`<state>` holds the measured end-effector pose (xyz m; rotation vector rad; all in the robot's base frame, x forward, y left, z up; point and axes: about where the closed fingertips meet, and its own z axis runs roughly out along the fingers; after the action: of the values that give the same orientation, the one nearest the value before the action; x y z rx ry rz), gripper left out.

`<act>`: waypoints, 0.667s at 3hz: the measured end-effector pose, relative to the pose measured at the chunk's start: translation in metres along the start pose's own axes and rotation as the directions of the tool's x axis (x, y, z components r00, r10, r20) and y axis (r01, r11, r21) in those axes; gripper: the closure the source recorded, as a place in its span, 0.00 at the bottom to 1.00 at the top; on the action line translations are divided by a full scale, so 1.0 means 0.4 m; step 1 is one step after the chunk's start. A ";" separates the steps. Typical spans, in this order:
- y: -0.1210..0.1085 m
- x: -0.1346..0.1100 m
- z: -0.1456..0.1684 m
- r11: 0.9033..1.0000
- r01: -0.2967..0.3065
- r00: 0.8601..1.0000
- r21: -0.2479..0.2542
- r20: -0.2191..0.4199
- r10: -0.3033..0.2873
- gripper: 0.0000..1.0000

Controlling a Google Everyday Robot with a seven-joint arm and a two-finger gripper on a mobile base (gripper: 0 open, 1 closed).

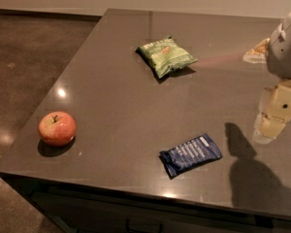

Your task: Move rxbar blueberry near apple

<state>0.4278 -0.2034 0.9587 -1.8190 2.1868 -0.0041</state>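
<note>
rxbar blueberry (190, 154): front of table (121, 106), well apart from apple (56, 128). My gripper (274, 118): right edge, clear of bar; open and empty.

No words or numbers can be read here. The rxbar blueberry (190, 154), near the front edge of the tabletop (121, 106), carries rows of white lettering on its navy wrapper, too small to make out. The green chip bag (166, 56), toward the far edge, shows print that cannot be read. The gripper (268, 127) hangs by the right edge.
</note>
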 end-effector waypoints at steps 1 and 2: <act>0.050 -0.027 0.049 0.996 0.070 0.997 -0.062 0.038 -0.068 0.00; 0.110 -0.084 0.123 0.976 0.174 0.983 -0.133 0.086 -0.164 0.00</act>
<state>0.4017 -0.1530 0.9108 -2.0417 2.0210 0.1823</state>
